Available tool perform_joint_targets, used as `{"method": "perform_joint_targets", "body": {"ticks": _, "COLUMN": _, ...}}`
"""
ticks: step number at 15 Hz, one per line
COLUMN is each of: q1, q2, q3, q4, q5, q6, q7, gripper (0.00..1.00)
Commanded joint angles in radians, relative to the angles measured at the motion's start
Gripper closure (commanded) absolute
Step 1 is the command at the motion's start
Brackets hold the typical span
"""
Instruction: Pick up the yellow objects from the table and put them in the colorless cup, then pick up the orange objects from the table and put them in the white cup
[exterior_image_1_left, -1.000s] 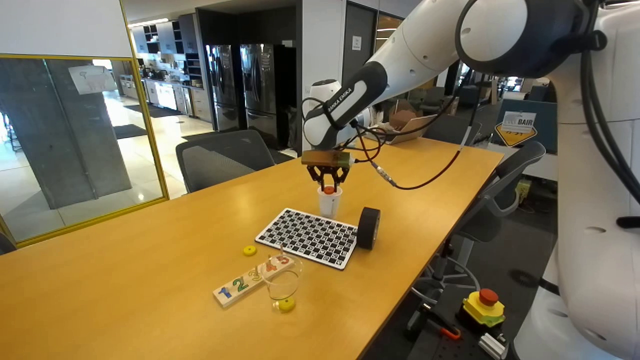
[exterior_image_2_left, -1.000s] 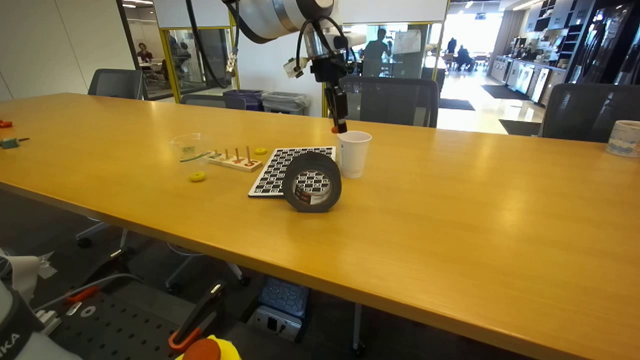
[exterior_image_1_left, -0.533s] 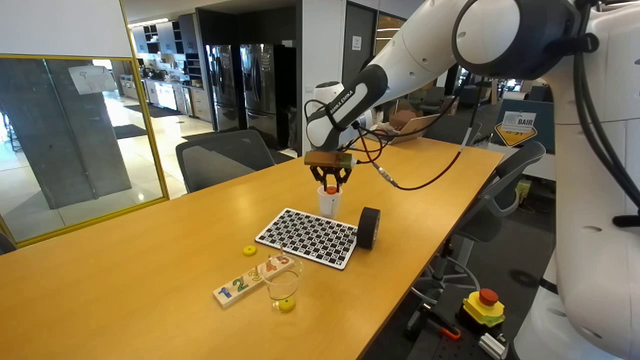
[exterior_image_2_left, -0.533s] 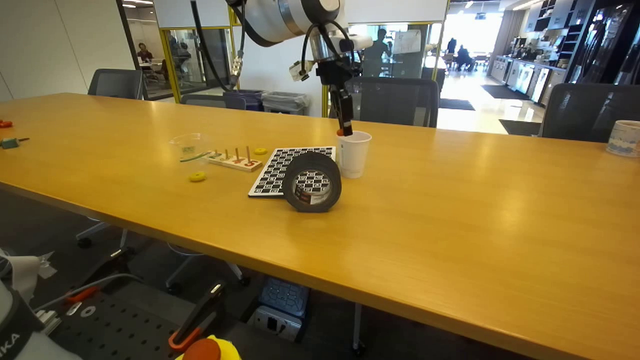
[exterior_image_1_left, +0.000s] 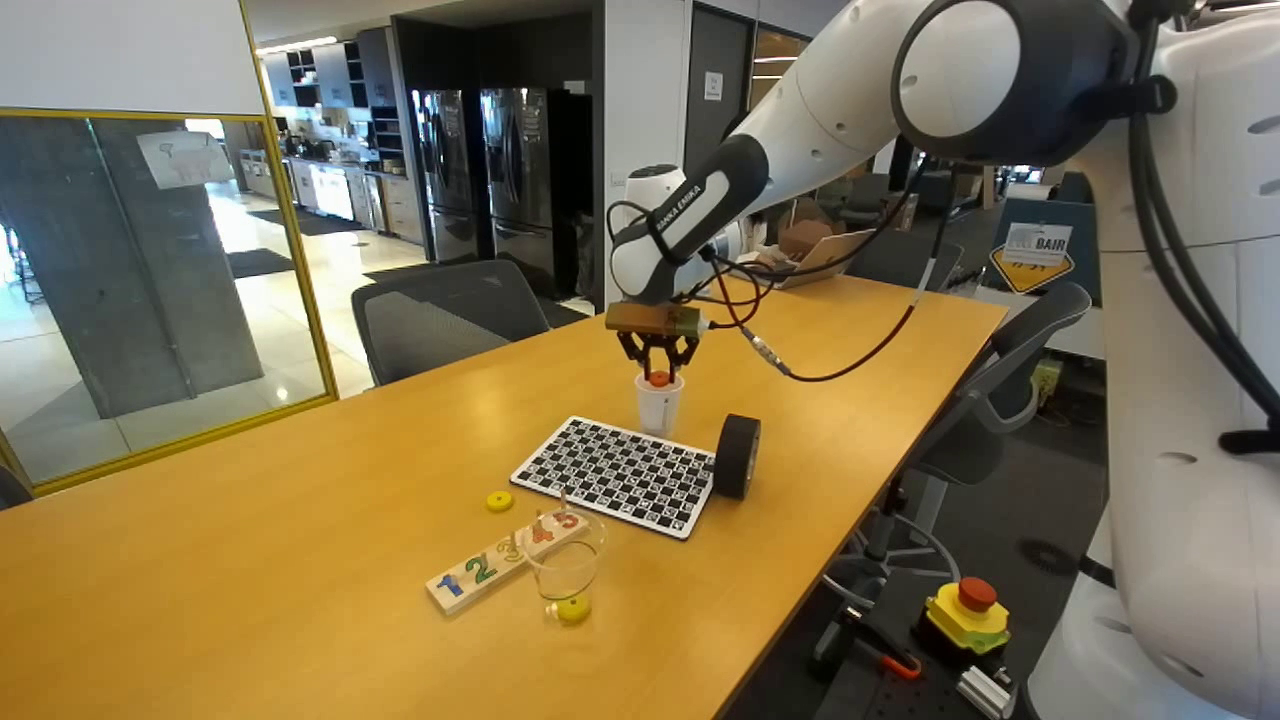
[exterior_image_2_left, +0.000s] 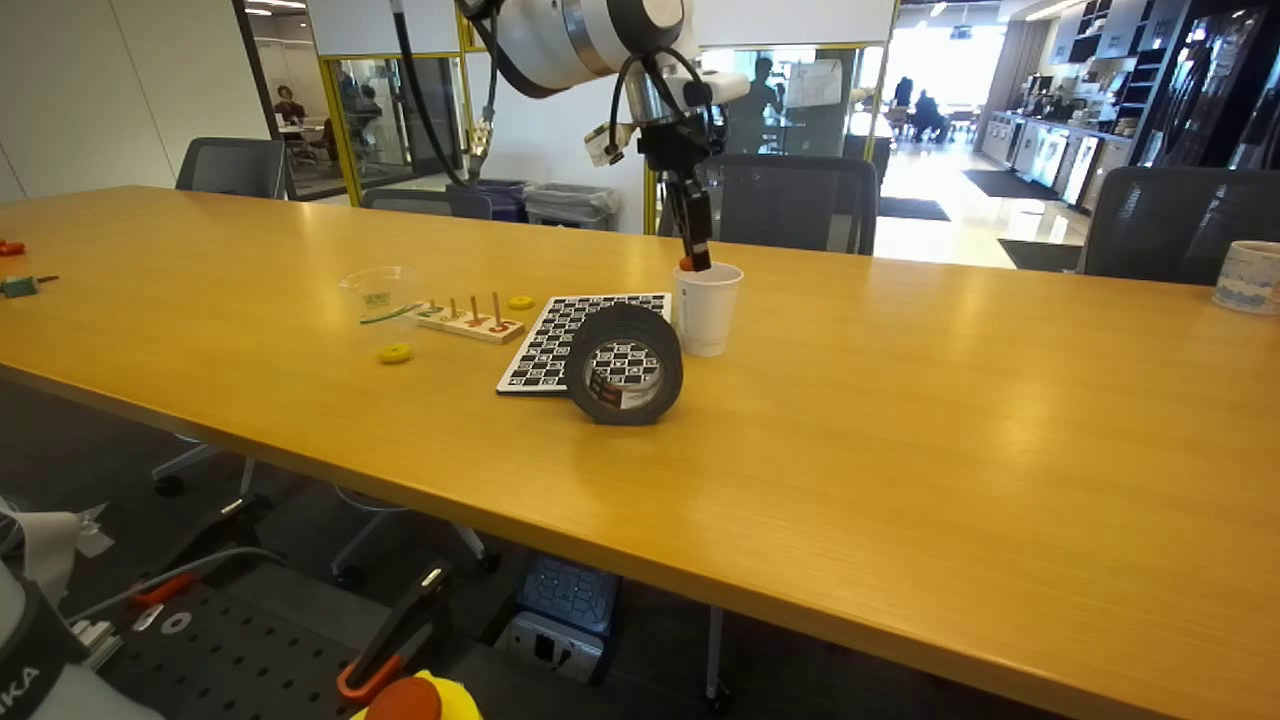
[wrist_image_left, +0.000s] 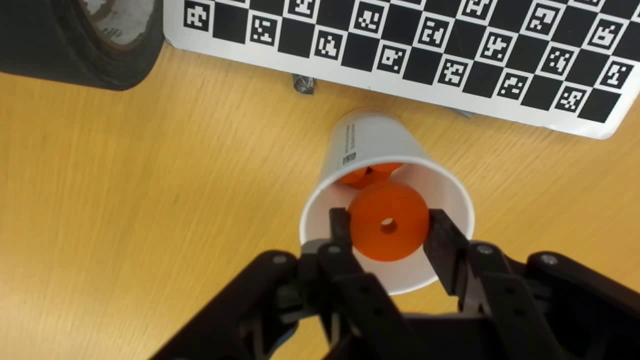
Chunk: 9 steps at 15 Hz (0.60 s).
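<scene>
The end effector (wrist_image_left: 388, 225) is clamped on an orange disc (wrist_image_left: 387, 204) with a hole through its middle, the fingers (wrist_image_left: 446, 245) pressing opposite sides. The disc is at the mouth of an upright white paper cup (wrist_image_left: 367, 142); whether it touches the cup cannot be told. More orange pieces (wrist_image_left: 381, 176) lie inside that cup. In both exterior views the cup stands on the table (exterior_image_1_left: 330, 580), just beside a black-and-white marker board (exterior_image_1_left: 615, 475), and a roll of black tape (exterior_image_1_left: 737, 457) stands on edge by the same board. A yellow disc (exterior_image_1_left: 499, 501) lies on the table near the marker board. Another yellow disc (exterior_image_1_left: 573, 610) lies near the clear plastic cup (exterior_image_1_left: 566, 572), which stands just beside a numbered peg board (exterior_image_2_left: 468, 323). In an exterior view, a patterned mug (exterior_image_2_left: 1248, 280) stands well apart.
</scene>
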Motion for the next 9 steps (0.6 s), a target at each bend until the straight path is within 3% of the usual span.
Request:
{"method": "perform_joint_targets", "body": {"ticks": 1, "q1": -0.022, "q2": 0.017, "q3": 0.017, "q4": 0.033, "q5": 0.025, "q6": 0.021, "q7": 0.009, "gripper": 0.81}}
{"method": "perform_joint_targets", "body": {"ticks": 2, "q1": -0.022, "q2": 0.019, "q3": 0.018, "q4": 0.035, "q5": 0.029, "q6": 0.019, "q7": 0.006, "gripper": 0.33}}
{"method": "perform_joint_targets", "body": {"ticks": 3, "q1": -0.022, "q2": 0.020, "q3": 0.018, "q4": 0.037, "q5": 0.030, "q6": 0.018, "q7": 0.006, "gripper": 0.32}}
{"method": "perform_joint_targets", "body": {"ticks": 7, "q1": -0.015, "q2": 0.001, "q3": 0.021, "q4": 0.016, "q5": 0.036, "q6": 0.035, "q7": 0.010, "gripper": 0.03}}
{"method": "perform_joint_targets", "body": {"ticks": 9, "q1": -0.005, "q2": -0.020, "q3": 0.026, "q4": -0.004, "q5": 0.027, "q6": 0.051, "q7": 0.007, "gripper": 0.00}}
